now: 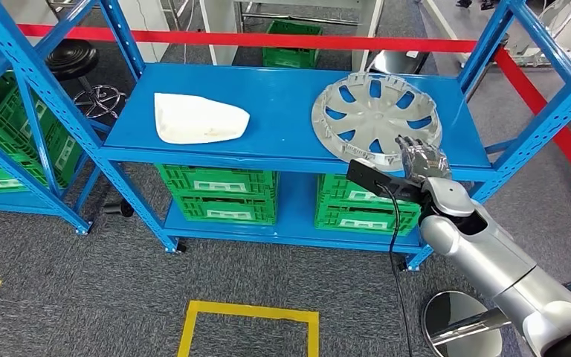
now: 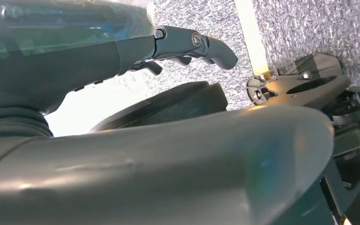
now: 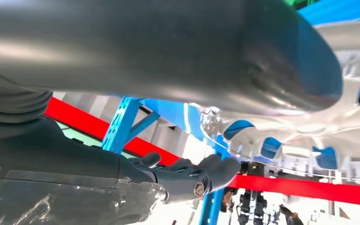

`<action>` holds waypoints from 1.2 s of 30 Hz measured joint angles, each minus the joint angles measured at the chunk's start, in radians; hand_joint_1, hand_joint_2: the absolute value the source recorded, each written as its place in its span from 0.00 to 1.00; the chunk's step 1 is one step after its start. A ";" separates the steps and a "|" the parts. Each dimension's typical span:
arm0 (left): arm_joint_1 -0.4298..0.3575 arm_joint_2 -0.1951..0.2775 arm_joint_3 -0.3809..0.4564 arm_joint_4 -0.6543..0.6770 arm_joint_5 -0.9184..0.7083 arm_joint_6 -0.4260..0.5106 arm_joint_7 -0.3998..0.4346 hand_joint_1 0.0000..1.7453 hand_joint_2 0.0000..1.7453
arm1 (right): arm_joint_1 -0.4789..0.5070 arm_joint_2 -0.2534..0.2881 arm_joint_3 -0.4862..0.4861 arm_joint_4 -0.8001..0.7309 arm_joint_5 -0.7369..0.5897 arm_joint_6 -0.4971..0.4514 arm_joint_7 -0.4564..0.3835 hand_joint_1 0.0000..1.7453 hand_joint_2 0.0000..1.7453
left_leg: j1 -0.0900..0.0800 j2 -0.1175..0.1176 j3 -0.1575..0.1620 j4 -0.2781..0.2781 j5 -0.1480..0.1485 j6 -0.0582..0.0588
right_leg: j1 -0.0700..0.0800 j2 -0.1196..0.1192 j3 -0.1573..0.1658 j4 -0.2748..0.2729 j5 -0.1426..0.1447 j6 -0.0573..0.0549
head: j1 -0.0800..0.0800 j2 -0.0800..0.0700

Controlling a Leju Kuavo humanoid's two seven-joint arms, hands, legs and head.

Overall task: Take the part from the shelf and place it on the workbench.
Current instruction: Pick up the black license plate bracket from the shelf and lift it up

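Note:
A silver wheel cover point(image 1: 375, 111) lies flat on the right half of the blue shelf point(image 1: 282, 97). A white moulded part point(image 1: 197, 119) lies on the left half. My right hand point(image 1: 421, 160) reaches in at the wheel cover's near rim. In the right wrist view its thick thumb point(image 3: 168, 56) sits to one side of the wheel cover point(image 3: 309, 126) and its dark fingers point(image 3: 192, 176) to the other, with a gap to the rim. My left hand point(image 2: 122, 154) hangs over grey carpet, fingers point(image 2: 192, 42) stretched out and holding nothing.
Green crates point(image 1: 219, 192) fill the shelf's lower level. Red tape point(image 1: 305, 39) runs behind the shelf and down its right side. A second blue rack with green crates point(image 1: 0, 134) stands at left, a black stool point(image 1: 74, 59) behind it. Yellow floor marks point(image 1: 249, 312) lie in front.

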 joint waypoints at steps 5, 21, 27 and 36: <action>0.002 0.001 0.000 0.000 0.000 0.000 0.000 0.00 0.00 | 0.004 0.000 0.000 -0.003 0.000 0.000 0.000 0.00 0.00 | 0.003 0.002 -0.130 0.243 -0.077 -0.012 | 0.000 -0.002 0.023 -0.003 -0.016 -0.015 | -0.026 0.000; 0.003 0.002 0.000 0.001 0.000 0.001 -0.003 0.00 0.00 | 0.016 -0.002 -0.002 -0.010 -0.001 -0.001 0.002 0.00 0.00 | 0.003 0.000 0.000 -0.035 0.045 0.043 | -0.004 -0.002 -0.115 0.260 -0.111 0.042 | -0.006 0.000; 0.001 0.001 0.000 0.002 0.000 0.001 -0.004 0.00 0.00 | 0.015 -0.003 -0.002 -0.010 -0.001 -0.003 0.002 0.00 0.00 | -0.002 0.000 0.027 -0.034 0.015 0.017 | 0.001 -0.003 -0.015 0.008 0.014 0.025 | 0.005 0.000; 0.003 0.001 0.000 0.003 0.000 0.001 -0.005 0.00 0.00 | 0.020 -0.004 -0.003 -0.013 -0.001 -0.003 0.002 0.00 0.00 | 0.001 0.003 -0.127 0.240 -0.065 -0.011 | 0.001 -0.002 0.034 -0.007 -0.021 -0.015 | -0.030 0.000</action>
